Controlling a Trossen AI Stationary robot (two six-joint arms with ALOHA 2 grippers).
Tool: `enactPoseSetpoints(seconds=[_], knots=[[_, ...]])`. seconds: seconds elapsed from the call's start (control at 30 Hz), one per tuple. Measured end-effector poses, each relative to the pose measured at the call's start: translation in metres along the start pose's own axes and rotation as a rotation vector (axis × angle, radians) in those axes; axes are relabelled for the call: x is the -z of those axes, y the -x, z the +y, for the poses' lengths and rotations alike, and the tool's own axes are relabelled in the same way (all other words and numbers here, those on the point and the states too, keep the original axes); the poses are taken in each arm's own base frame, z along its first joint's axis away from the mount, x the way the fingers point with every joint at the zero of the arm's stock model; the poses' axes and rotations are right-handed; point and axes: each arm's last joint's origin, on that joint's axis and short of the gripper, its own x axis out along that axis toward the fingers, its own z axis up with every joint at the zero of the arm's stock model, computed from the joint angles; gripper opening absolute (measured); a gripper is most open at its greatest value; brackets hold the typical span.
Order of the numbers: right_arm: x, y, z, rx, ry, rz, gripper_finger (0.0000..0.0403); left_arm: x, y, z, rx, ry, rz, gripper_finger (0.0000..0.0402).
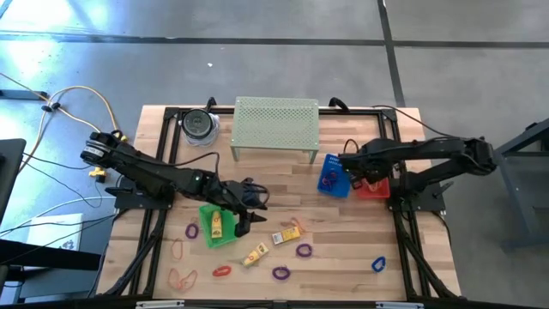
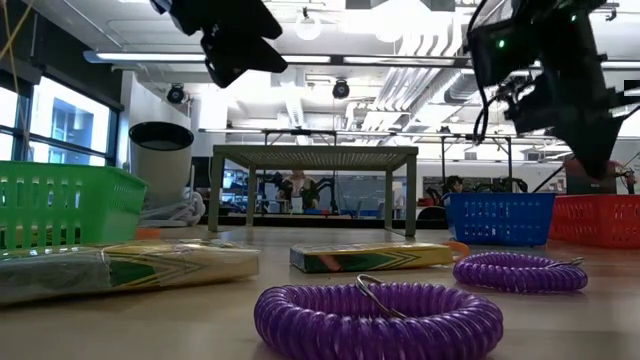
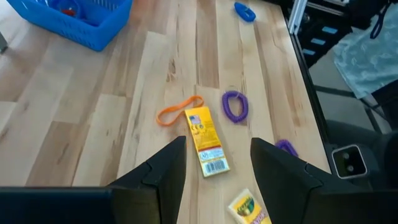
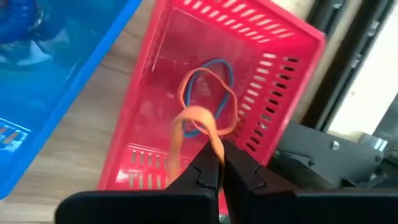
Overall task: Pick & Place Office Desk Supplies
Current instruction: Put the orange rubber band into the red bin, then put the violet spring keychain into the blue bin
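**Right gripper pinches an orange band over the red basket; left gripper hangs apart above a crayon packet**

The right gripper [image 4: 221,167] has its fingers pressed together on an orange rubber band [image 4: 198,124], which dangles over the red basket [image 4: 273,74]. A blue rubber band [image 4: 214,65] lies on that basket's floor. In the high view the red basket [image 1: 371,188] sits at about 3 o'clock on the table [image 1: 343,249], close to the blue basket [image 1: 334,176] just to its 9 o'clock side.

The left gripper [image 3: 217,165] hovers with its fingers apart and nothing between them, above a yellow crayon packet [image 3: 206,141]. An orange band [image 3: 177,112] touches the packet's far end, and a purple coil loop [image 3: 235,106] lies just beside it. A second yellow packet [image 3: 249,208] shows near the gripper's fingers.

From above, the left gripper [image 1: 249,206] is near the table's centre, beside the green basket [image 1: 206,215], which holds a yellow packet [image 1: 220,226]. Toward 6 o'clock lie more supplies: another yellow packet [image 1: 254,254], purple coil loops [image 1: 304,251], a red loop [image 1: 222,270] and orange bands [image 1: 181,277]. A blue coil loop [image 1: 378,263] lies at about 5 o'clock. The pale-green perforated shelf [image 1: 276,120] stands at 12 o'clock, with a round canister [image 1: 199,125] to its 9 o'clock side.
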Motion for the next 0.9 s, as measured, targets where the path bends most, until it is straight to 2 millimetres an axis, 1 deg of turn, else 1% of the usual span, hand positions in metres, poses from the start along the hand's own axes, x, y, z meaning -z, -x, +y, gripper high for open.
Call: enactPoseSetpoints(seconds=[0.13,0.23,0.33,0.53,0.6,0.67,0.77,0.9], knots=[[-0.001,-0.005,0.003,0.023,0.041,0.018,0.0006,0.002,0.0,-0.003,0.007,-0.006,0.007,0.0174],[-0.001,-0.007,0.005,0.033,0.077,0.032,0.0025,0.003,0.0,-0.004,0.008,-0.01,0.019,0.0174],[-0.002,-0.007,0.005,0.04,0.086,0.028,0.006,0.006,0.0,-0.003,-0.002,-0.011,0.045,0.0174],[-0.003,-0.007,0.005,0.063,0.101,-0.008,0.0148,0.007,0.0,-0.003,-0.004,-0.012,0.059,0.0174],[-0.003,-0.007,0.004,0.075,0.101,-0.027,0.0168,0.008,0.0,-0.003,0.01,-0.011,0.071,0.0174],[-0.003,-0.007,0.004,0.081,0.102,-0.024,0.0178,0.009,0.001,-0.003,0.023,-0.012,0.087,0.0174],[-0.002,-0.007,0.004,0.087,0.11,-0.032,0.0183,0.012,0.007,-0.002,0.009,-0.008,0.13,0.0174],[-0.002,-0.003,-0.001,0.115,0.103,-0.123,0.018,0.014,0.023,0.001,-0.016,0.022,0.18,0.0174]])
